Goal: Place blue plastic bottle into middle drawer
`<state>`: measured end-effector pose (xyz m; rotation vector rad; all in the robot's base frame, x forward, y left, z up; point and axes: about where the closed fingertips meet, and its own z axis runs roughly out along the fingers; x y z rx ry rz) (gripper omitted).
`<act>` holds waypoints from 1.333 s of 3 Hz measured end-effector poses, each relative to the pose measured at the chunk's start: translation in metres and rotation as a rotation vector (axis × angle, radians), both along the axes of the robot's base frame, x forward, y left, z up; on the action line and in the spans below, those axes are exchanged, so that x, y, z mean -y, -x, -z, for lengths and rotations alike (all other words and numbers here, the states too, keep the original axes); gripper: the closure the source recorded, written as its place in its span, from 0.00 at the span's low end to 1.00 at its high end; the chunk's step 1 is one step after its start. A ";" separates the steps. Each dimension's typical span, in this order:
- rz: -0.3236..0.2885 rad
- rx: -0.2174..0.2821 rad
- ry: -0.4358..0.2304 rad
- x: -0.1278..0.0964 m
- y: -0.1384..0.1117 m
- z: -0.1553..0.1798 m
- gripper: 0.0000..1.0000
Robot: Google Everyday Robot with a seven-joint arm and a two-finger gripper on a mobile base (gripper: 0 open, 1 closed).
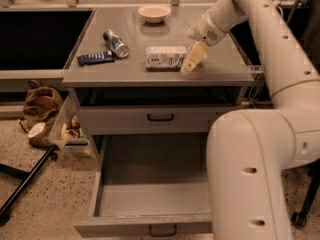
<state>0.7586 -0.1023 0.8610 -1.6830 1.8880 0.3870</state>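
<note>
The gripper (194,59) hangs low over the counter (225,74); the jaws are open. The blue plastic bottle (164,57) lies on its side just beside the jaws, ungrasped.

Risk: contact at that end may roll or push the bottle away from the jaws, toward the can (116,43).

Far below the jaws, the arm (250,174) hides the right part of the open middle drawer (150,199).

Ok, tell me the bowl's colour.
Cream-white bowl, camera view; gripper beside the blue plastic bottle.
</note>
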 end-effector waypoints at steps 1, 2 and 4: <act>0.043 -0.005 -0.021 0.014 -0.015 0.014 0.00; 0.047 0.007 -0.027 0.013 -0.019 0.014 0.19; 0.047 0.007 -0.027 0.013 -0.019 0.014 0.64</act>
